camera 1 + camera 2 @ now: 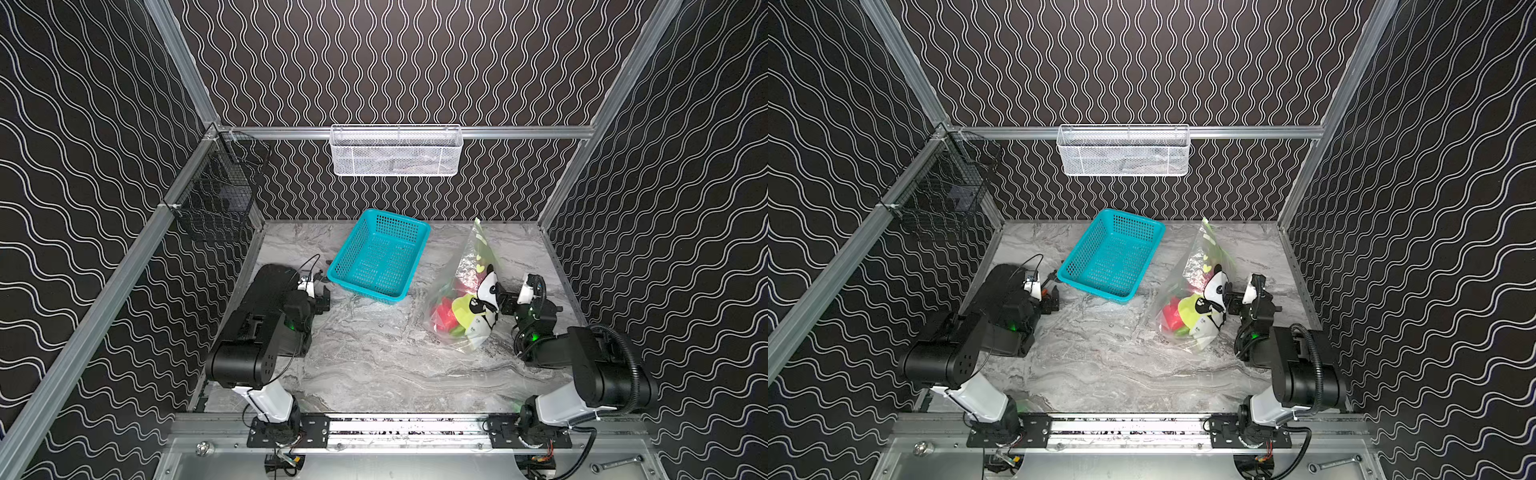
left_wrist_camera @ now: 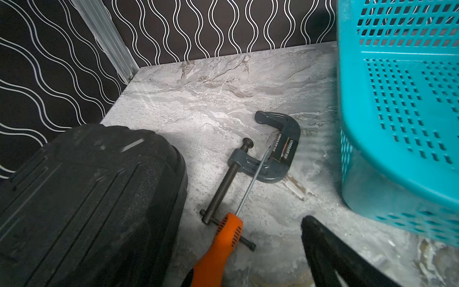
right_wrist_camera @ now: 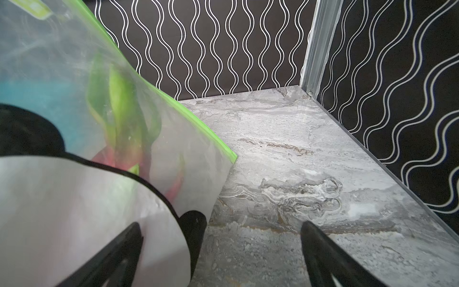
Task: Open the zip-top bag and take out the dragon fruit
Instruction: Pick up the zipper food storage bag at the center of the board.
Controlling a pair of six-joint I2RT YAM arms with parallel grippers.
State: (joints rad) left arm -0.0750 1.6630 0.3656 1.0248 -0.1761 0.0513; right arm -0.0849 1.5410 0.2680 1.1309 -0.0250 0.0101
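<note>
Right of the teal basket (image 1: 353, 245), the zip-top bag (image 1: 465, 299) slumped, dragon fruit (image 1: 445, 318) low inside. Its film looked limp and slippery; the stiffer zip strip (image 1: 481, 243) seemed the surest hold. Both left gripper (image 1: 322, 298) and right gripper (image 3: 221, 225) gaped wide, empty.

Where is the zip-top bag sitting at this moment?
In both top views the zip-top bag stands on the right half of the marble table, right of the teal basket, with the open right gripper close beside its panda print.
</note>
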